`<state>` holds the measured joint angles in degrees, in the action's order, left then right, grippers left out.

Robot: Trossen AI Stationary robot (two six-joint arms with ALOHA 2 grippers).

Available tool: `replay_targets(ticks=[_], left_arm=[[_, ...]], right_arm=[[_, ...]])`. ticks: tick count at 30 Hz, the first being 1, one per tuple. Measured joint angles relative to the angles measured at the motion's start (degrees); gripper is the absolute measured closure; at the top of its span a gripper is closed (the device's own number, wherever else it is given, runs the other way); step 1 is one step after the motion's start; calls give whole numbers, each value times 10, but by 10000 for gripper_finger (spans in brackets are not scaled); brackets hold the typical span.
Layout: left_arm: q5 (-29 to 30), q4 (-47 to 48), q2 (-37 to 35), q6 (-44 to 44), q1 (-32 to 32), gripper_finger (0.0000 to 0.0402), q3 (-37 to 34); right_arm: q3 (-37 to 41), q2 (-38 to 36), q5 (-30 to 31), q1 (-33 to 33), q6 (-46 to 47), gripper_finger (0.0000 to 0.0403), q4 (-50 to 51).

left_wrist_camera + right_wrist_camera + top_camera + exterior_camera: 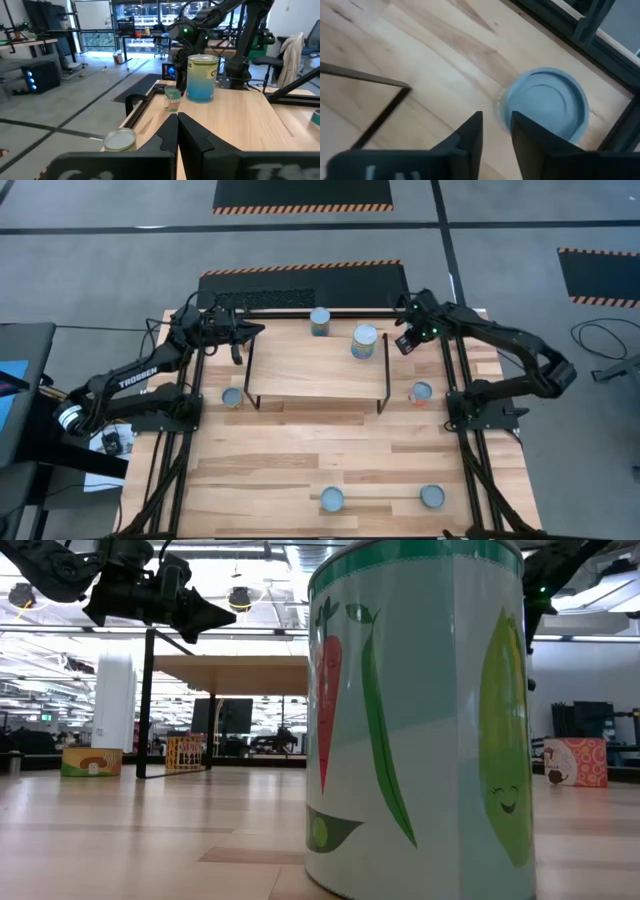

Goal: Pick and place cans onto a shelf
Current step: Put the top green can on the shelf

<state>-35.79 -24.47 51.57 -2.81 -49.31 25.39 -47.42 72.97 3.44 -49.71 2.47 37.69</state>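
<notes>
One can [364, 340] stood on the shelf [300, 370]. Six more cans stood on the table [350, 460]: one behind the shelf, one by its far-left corner, two beside the shelf's ends, two near the front edge. The right gripper [402, 340] hovered just right of the shelf, fingers slightly apart, empty. The left gripper [240, 332], fully closed and empty, hovered at the shelf's far-left corner.
</notes>
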Motion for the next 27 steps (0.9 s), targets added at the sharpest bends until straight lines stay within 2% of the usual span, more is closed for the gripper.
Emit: replay_targets(ticks=[5, 9, 16, 22, 27], left_arm=[[0, 0, 0, 1, -1, 401, 0], [5, 0, 0, 0, -1, 402, 0], [5, 0, 0, -1, 0, 401, 0], [6, 0, 0, 0, 0, 401, 0], [6, -2, 0, 0, 0, 401, 0]], right_arm=[[0, 20, 35, 0, -6, 244, -3], [0, 37, 45, 1, -9, 249, -17], [-3, 68, 56, 1, -25, 310, -48], [-33, 46, 65, 9, -25, 386, -16], [-99, 13, 70, 23, -23, 385, 59]])
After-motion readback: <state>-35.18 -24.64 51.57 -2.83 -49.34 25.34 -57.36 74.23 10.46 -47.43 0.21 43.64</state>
